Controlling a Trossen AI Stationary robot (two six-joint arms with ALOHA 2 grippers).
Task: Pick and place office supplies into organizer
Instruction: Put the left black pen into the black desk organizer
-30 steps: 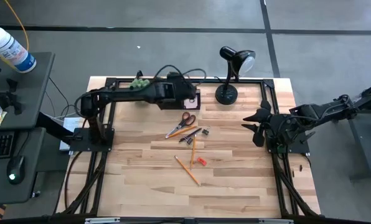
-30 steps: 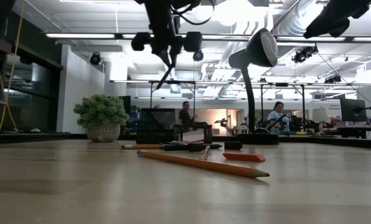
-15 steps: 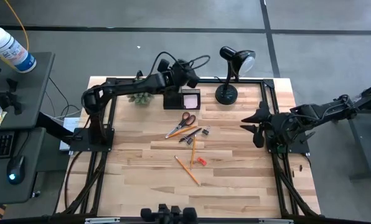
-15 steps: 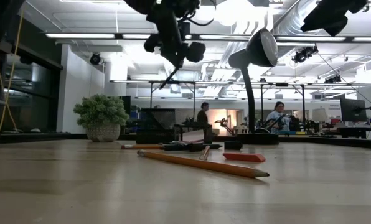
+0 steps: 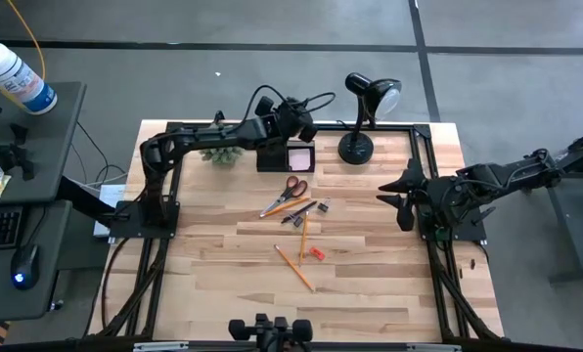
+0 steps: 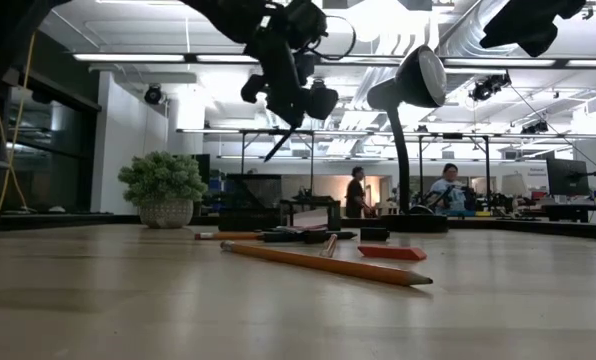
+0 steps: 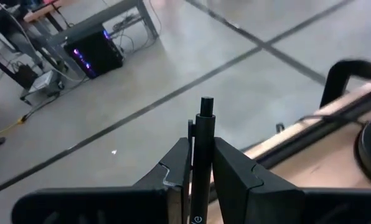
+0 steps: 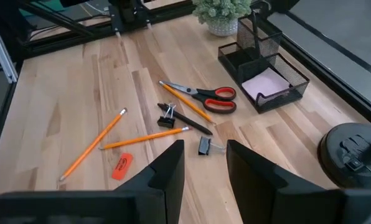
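My left gripper (image 5: 299,123) hangs over the table's far edge, just behind the black mesh organizer (image 5: 286,156), shut on a dark pen (image 7: 204,134). A pink sticky pad (image 8: 266,84) lies in the organizer's low compartment. On the table lie red-and-black-handled scissors (image 5: 293,188), three pencils (image 5: 294,267), another dark pen (image 8: 188,119), a red eraser (image 5: 316,253) and two clips (image 8: 167,115). My right gripper (image 5: 397,193) hovers open at the table's right side, with nothing between its fingers. My left gripper pinches the pen's barrel (image 7: 202,163) between its two fingers. The pen lies along the fingers, and its button end (image 7: 206,104) sticks out past the fingertips. It (image 6: 278,148) is lifted clear of everything and slants down from the gripper.
A black desk lamp (image 5: 363,115) stands at the far edge, right of the organizer. A green plant in a pot (image 5: 219,149) stands to the organizer's left. Dark frame rails (image 5: 424,156) run along the table's edges. People move in the room behind.
My left gripper has swung from over the organizer toward the table's far edge and a little to the right. It has rolled about its own axis and carried the pen along. The organizer, covered by the arm before, now shows in the high view.
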